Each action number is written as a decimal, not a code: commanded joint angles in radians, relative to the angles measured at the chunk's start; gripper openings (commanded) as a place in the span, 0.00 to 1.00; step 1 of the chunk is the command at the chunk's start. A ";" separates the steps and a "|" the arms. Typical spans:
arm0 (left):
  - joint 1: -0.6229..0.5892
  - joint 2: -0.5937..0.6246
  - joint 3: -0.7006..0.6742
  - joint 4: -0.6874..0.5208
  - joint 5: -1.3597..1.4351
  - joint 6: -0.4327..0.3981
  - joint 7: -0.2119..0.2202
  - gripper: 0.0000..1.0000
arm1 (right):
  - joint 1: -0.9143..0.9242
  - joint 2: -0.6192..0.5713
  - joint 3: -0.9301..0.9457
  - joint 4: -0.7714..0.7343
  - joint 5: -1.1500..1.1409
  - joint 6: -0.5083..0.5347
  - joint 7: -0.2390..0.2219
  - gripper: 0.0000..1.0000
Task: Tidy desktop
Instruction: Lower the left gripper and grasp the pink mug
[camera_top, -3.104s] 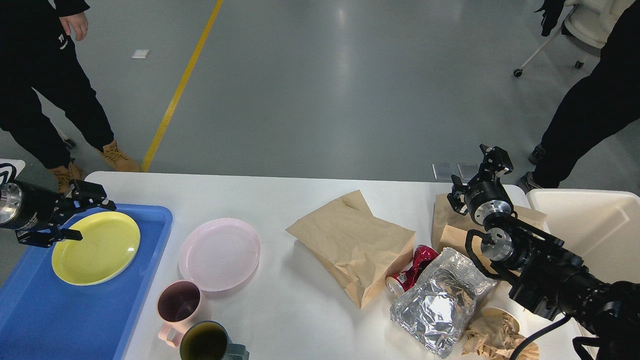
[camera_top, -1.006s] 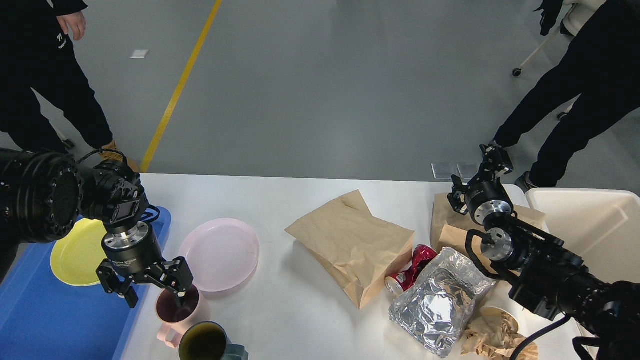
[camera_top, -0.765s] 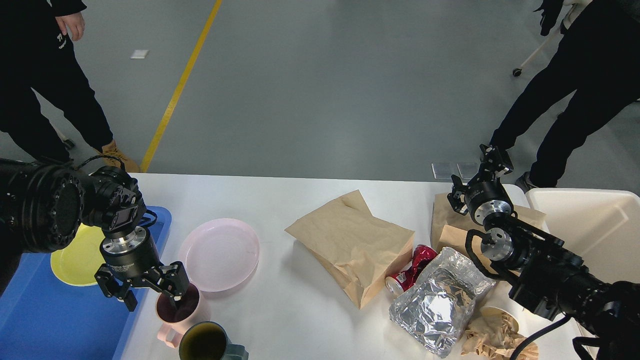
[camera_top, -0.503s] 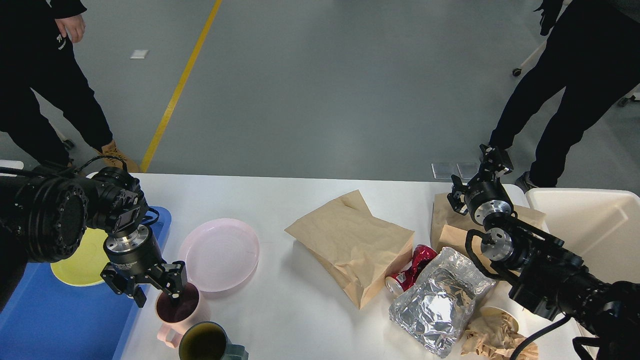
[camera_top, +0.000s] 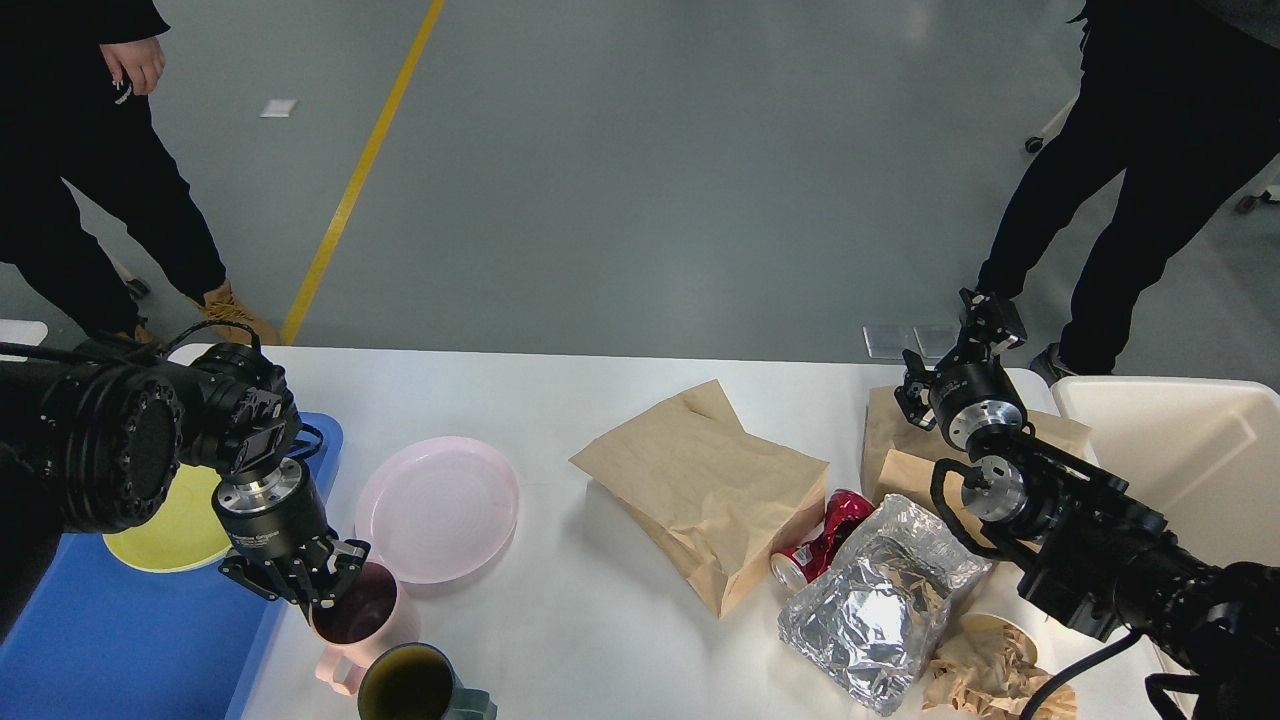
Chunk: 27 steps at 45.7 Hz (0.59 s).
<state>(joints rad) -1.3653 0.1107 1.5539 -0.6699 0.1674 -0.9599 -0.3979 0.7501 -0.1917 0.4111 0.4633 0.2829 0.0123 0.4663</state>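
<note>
Head view — left claw (camera_top: 318, 596) pinching pink mug (camera_top: 352, 622) rim; red can (camera_top: 824, 549) lettering unreadable; right claw (camera_top: 985, 315) state unclear.

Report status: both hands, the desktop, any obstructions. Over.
Left hand closed on pink mug's rim. Right hand raised, grip unclear. White rectangular desktop cluttered: pink plate, brown paper bag, crumpled foil.

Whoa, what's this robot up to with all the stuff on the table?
It is clearing the desktop. Its left gripper is closing on the rim of a pink mug, next to a blue tray that already holds a yellow plate. Its right gripper hovers idle above the paper bags and foil.
</note>
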 joint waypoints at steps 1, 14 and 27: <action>0.000 0.001 0.000 0.001 0.000 0.000 0.001 0.00 | 0.000 0.000 0.000 0.000 -0.001 0.000 0.000 1.00; -0.024 0.015 -0.002 0.000 0.000 0.000 -0.001 0.00 | 0.000 0.000 0.000 0.000 -0.001 0.000 0.000 1.00; -0.100 0.060 -0.002 -0.030 0.007 0.000 0.002 0.00 | 0.000 0.000 0.000 0.000 -0.001 0.000 0.000 1.00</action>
<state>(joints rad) -1.4417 0.1416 1.5522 -0.6854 0.1729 -0.9599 -0.3979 0.7501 -0.1917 0.4111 0.4631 0.2828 0.0123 0.4663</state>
